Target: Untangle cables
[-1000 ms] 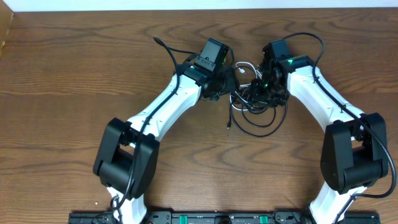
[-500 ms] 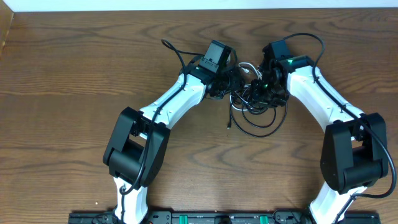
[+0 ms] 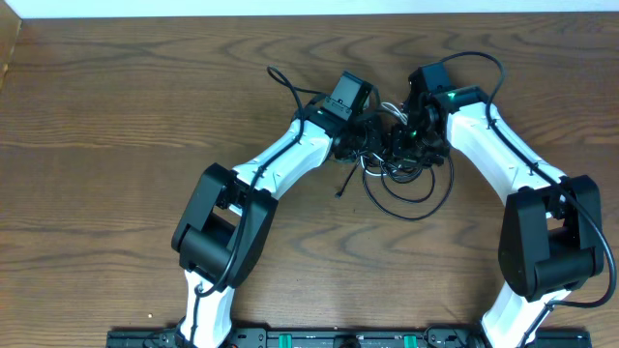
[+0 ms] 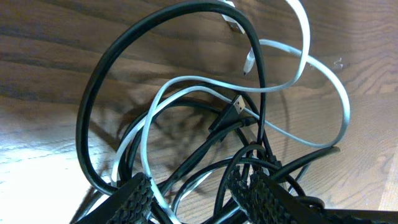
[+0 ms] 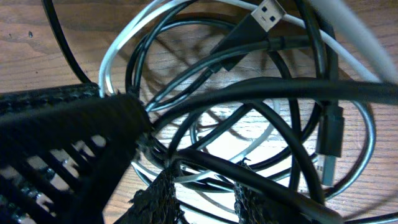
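Cables (image 3: 397, 172): not yet untangled. One clump on the counter (image 3: 116, 126), upper middle, between the left arm (image 3: 280, 159) and the right arm (image 3: 493, 135). Judging progress as early: no cord pulled clear of the others, nothing laid out on its own.

Biggest first.

Counter: bare wood. No box, tray or bin anywhere in view, so nothing to report on containers or contents.

Clump: mostly black cords plus one white cord (image 4: 311, 74), crossing each other many times over. Loose black loop (image 3: 401, 203) spilling out toward the near edge, flat on the wood. In the left wrist view, tall black loop (image 4: 93, 106) arching over the rest, with the white cord weaving through it.

Left fingers (image 4: 134, 196): parted about halfway, black and white strands running through the gap, no pinch visible. Reading that as open around the bundle, not clamped.

Right fingers (image 5: 158, 199): narrower gap, down in the thick of the clump, black strand crossing right at the tips. Cannot tell whether pinched or just lying there.

Small stuff:
- black USB plug (image 5: 261, 15) free at the top of the right wrist view
- second plug (image 5: 329, 143) hanging at that view's right side
- black plug (image 4: 235, 107) buried mid-clump
- plug end (image 3: 340, 191) trailing out on the clump's left side

Left to do, as a judgement: separating every cord. Likely way in: the free plug ends.
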